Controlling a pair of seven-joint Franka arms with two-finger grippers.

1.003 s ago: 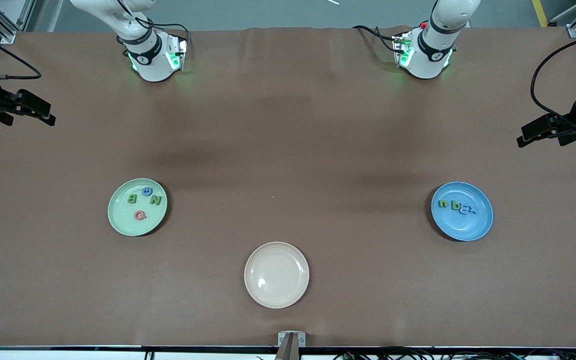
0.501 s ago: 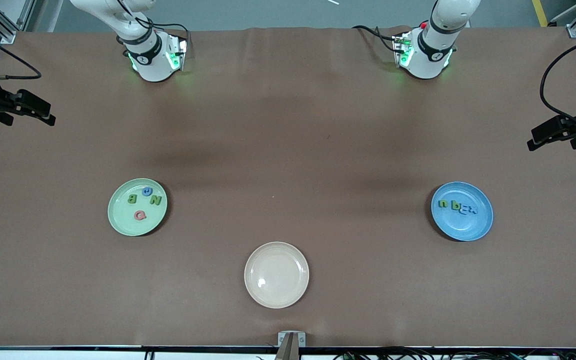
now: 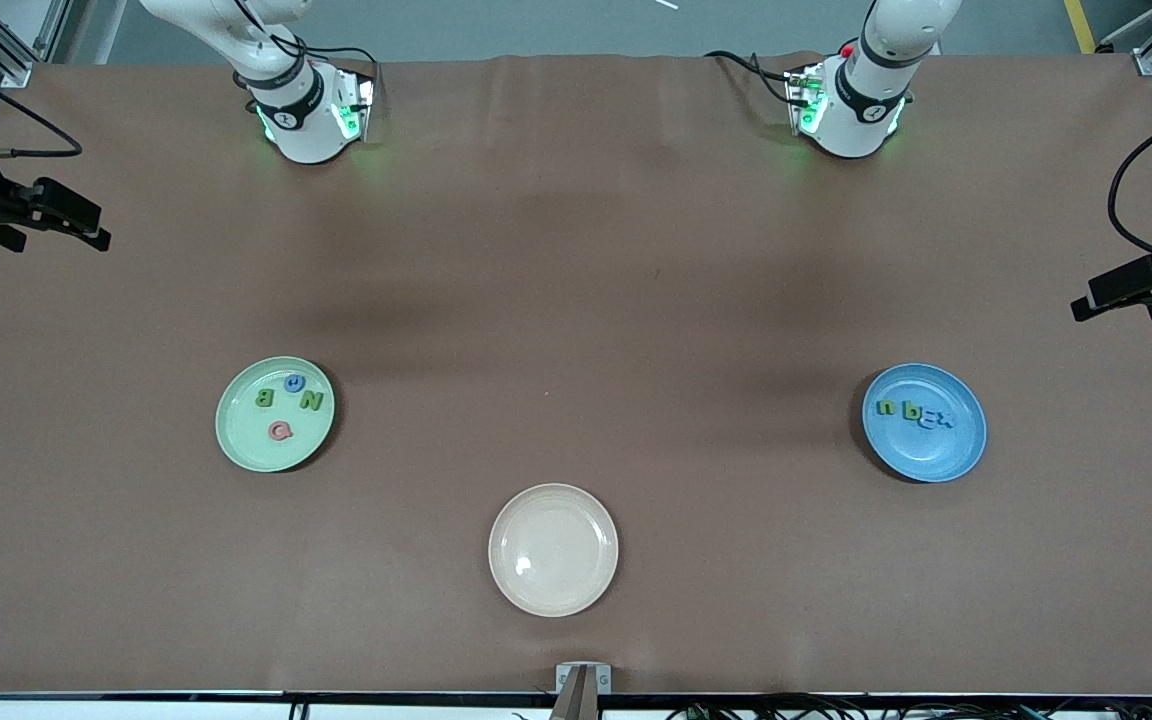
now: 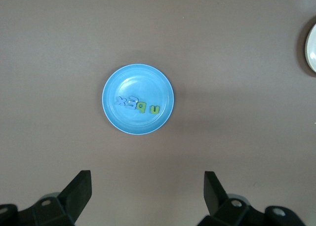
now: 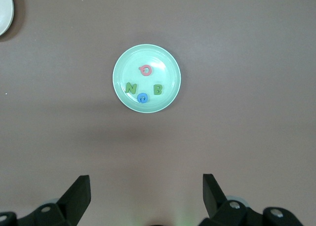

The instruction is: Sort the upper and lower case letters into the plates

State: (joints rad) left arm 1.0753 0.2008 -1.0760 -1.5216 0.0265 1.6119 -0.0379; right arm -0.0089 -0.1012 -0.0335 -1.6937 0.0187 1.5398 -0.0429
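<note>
Front view shows the brown covered surface (image 3: 576,300) with three round shallow plates on it: a pale mint green plate (image 3: 236,445) toward the right arm's end, a sky blue plate (image 3: 936,455) toward the left arm's end, and a cream-beige plate (image 3: 553,549) between them and nearer the camera, with nothing in it. The mint plate carries four foam letters, a green N (image 3: 311,401), a green B (image 3: 264,398), a pink Q-like letter (image 3: 280,431) and a small blue round one (image 3: 294,382); the blue plate holds a row of small letters (image 3: 915,413), green and blue, that look lower case, though the blue ones are hard to read. No letter lies loose on the surface, so the sorting looks finished, and what remains is likely just parking the arms. The right gripper (image 3: 86,225) hangs over the surface's edge at its own end, and its wrist view shows its fingers (image 5: 79,194) spread wide and carrying nothing. The left gripper (image 3: 1096,298) hangs over the edge at the other end, its fingers (image 4: 81,189) likewise wide and free. To do this step well, both arms should travel high and well apart from the plates, so no cable or finger knocks a rim and spills sorted letters.
</note>
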